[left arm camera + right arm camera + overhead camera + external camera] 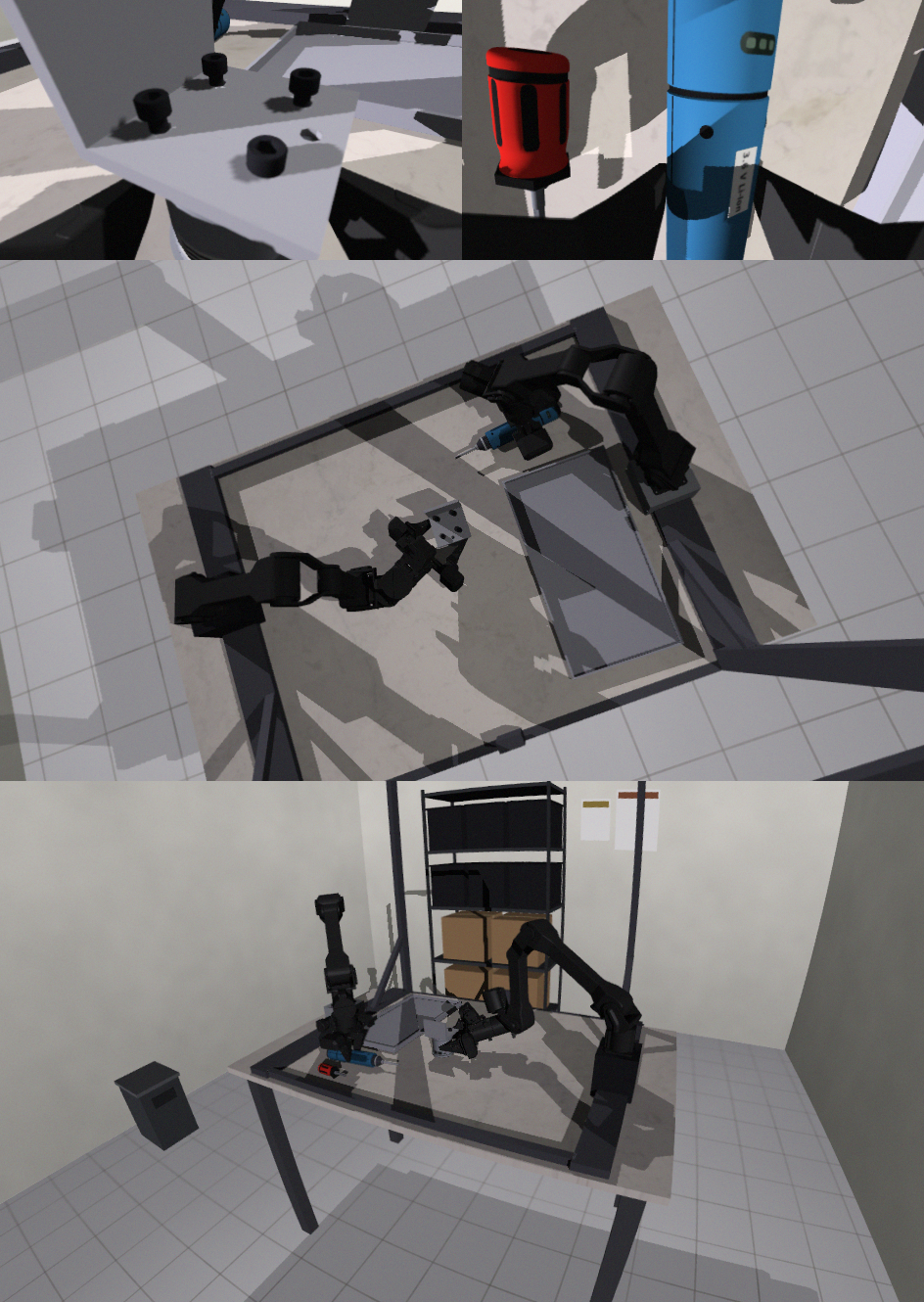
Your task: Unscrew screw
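The joint module (240,237) stands upright on the table with the grey bracket (220,132) on top; it also shows in the overhead view (448,524). Of the screws on the bracket, the front one (266,155) sits flush. The others, such as the left one (153,108), stand raised on their shafts. My left gripper (430,551) is open, with a finger on each side of the module's base. The blue electric screwdriver (718,117) (501,433) lies on the table. My right gripper (709,173) is shut on its barrel.
A red-handled screwdriver (528,112) (328,1069) lies beside the electric one, near the table's frame rail. A large grey tray (591,558) sits between the module and the right arm's base. Dark frame rails border the table.
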`<move>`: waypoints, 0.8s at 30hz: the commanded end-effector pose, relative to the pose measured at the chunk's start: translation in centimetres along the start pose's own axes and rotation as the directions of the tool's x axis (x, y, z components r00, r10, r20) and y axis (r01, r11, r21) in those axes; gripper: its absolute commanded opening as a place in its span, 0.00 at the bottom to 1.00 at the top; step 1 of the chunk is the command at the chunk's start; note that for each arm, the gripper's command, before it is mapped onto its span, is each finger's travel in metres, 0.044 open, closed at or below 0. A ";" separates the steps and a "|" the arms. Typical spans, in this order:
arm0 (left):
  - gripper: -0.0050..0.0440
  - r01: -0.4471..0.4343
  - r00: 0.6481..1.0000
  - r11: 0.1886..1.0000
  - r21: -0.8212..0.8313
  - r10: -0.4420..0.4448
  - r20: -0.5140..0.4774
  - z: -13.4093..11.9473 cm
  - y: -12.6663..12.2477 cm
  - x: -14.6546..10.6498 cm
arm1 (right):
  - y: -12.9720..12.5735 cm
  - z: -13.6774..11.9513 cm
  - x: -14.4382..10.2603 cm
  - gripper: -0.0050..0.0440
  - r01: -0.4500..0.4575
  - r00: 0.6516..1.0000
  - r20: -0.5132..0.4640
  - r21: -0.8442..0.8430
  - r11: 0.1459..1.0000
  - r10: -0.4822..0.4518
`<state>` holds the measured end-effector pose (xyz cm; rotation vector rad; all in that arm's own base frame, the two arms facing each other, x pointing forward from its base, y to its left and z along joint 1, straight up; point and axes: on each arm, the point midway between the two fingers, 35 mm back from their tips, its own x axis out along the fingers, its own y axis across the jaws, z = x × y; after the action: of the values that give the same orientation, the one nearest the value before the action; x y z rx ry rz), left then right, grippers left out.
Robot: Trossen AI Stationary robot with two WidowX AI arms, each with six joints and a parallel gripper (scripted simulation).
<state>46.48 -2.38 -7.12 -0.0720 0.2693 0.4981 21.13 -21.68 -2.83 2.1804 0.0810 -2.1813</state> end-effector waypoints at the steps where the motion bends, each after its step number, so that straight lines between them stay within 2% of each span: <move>1: 0.77 0.005 1.000 1.000 -0.004 -0.005 0.005 0.2 -0.3 0.2 | 0.2 -0.3 -0.4 0.47 -0.012 1.000 -0.013 0.001 1.000 0.012; 2: 0.72 0.005 1.000 1.000 -0.004 -0.005 0.005 0.2 -0.3 0.2 | 0.2 -0.3 -0.4 0.45 -0.012 1.000 -0.013 0.001 1.000 0.012; 4: 0.72 0.005 1.000 1.000 -0.013 -0.005 0.014 0.9 -0.3 0.1 | 0.2 -0.3 -0.4 0.43 -0.012 1.000 -0.013 0.001 1.000 0.012; 5: 0.68 0.005 1.000 1.000 -0.013 -0.005 0.014 0.9 -0.3 0.1 | 0.2 -0.3 -0.4 0.38 -0.012 1.000 -0.013 0.001 1.000 0.012; 6: 0.68 0.005 1.000 1.000 -0.013 -0.005 0.014 0.9 -0.3 0.1 | 0.2 -0.3 -0.4 0.43 -0.012 1.000 -0.013 0.001 1.000 0.012; 7: 0.68 0.005 1.000 1.000 -0.013 -0.005 0.014 0.9 -0.3 0.1 | 0.3 -0.3 -0.9 0.43 -0.021 1.000 -0.020 0.001 1.000 0.021; 8: 0.64 0.005 1.000 1.000 -0.013 -0.005 0.014 0.9 -0.3 0.1 | 0.6 -0.6 -1.4 0.43 -0.028 0.999 -0.026 0.001 1.000 0.028; 10: 0.64 0.005 1.000 1.000 -0.013 -0.005 0.014 0.9 -0.3 0.1 | 0.6 -0.6 -1.4 0.43 -0.028 0.999 -0.026 0.001 1.000 0.028; 15: 0.60 0.002 1.000 1.000 0.000 -0.002 0.001 0.0 0.0 -0.1 | 0.5 -0.5 -4.7 0.43 -0.028 0.999 -0.026 0.001 1.000 0.028; 16: 0.55 0.002 1.000 1.000 0.001 -0.002 0.000 0.0 0.0 -0.1 | 0.5 -0.5 -5.5 0.43 -0.028 0.999 -0.027 0.001 1.000 0.028; 17: 0.60 0.002 1.000 1.000 0.001 -0.002 0.000 0.0 0.0 -0.1 | 0.5 -0.5 -6.1 0.43 -0.029 0.999 -0.027 0.001 1.000 0.029; 21: 0.60 0.002 1.000 1.000 0.001 -0.002 0.000 0.0 0.0 -0.1 | 0.5 -0.5 -6.9 0.43 -0.029 0.999 -0.027 0.001 1.000 0.029; 24: 0.60 0.002 1.000 1.000 0.001 -0.002 0.000 0.0 0.0 -0.1 | 0.5 -0.4 -8.6 0.43 -0.029 0.999 -0.027 0.001 1.000 0.029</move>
<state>46.48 -2.40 -7.12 -0.0720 0.2695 0.4973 20.98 -21.53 3.06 2.1781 0.0860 -2.1879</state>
